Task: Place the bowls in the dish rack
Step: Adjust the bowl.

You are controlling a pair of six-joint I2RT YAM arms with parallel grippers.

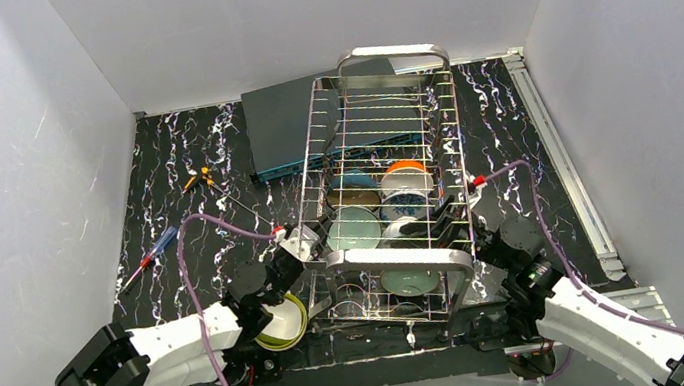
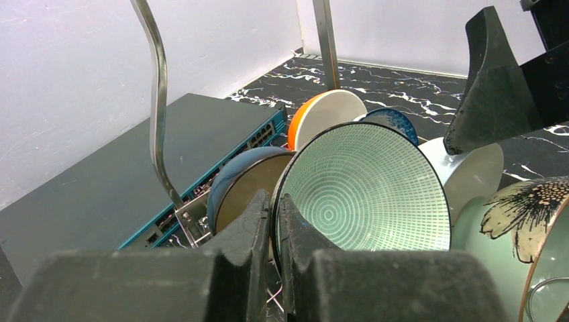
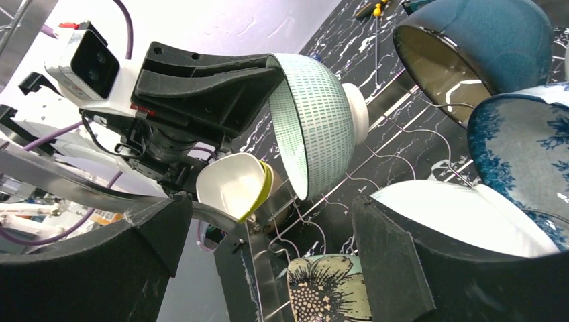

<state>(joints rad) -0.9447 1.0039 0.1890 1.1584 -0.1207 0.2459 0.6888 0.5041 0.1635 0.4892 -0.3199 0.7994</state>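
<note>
Your left tool [image 2: 274, 209] pinches rim of pale green bowl [image 2: 366, 191] | bowl on edge inside dish rack [image 1: 398, 260], directly ahead | right tool [image 3: 272, 231] spread, empty.

— How did the left gripper [image 2: 274, 201] stand?
— Its fingers were pinched on the rim of the pale green bowl [image 2: 366, 188], with the arm stretched low and forward.
— And the right gripper [image 3: 272, 225]?
— Its fingers were spread wide, gripping nothing, with the left one just ahead of them.
</note>
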